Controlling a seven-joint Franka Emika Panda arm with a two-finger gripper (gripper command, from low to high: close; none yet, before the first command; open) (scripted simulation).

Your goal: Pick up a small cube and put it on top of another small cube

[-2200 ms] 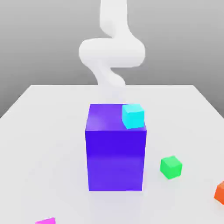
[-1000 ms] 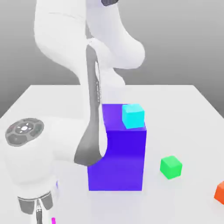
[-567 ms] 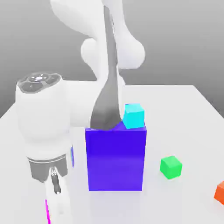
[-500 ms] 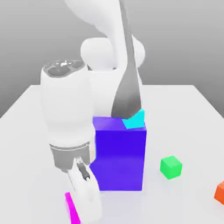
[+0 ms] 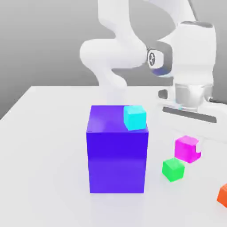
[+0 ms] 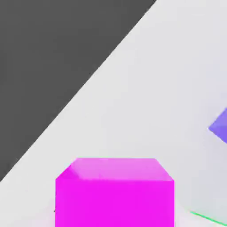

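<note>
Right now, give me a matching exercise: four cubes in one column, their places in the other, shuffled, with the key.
Things:
1. magenta cube
2. cyan cube
3. green cube
4. orange cube

Places:
A. on top of the blue-violet block
B. cut off at the exterior view's right edge
C. held in the gripper, off the table
D. on the table just below the held cube

Pairs: 1-C, 2-A, 3-D, 4-B

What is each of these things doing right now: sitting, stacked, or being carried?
Pink cube: held in the air by the gripper, just above the green cube.
Gripper: shut on the pink cube.
Green cube: resting on the table.
Cyan cube: sitting on top of the blue block.
Blue block: standing on the table.
Orange cube: on the table, cut off by the picture's edge.
</note>
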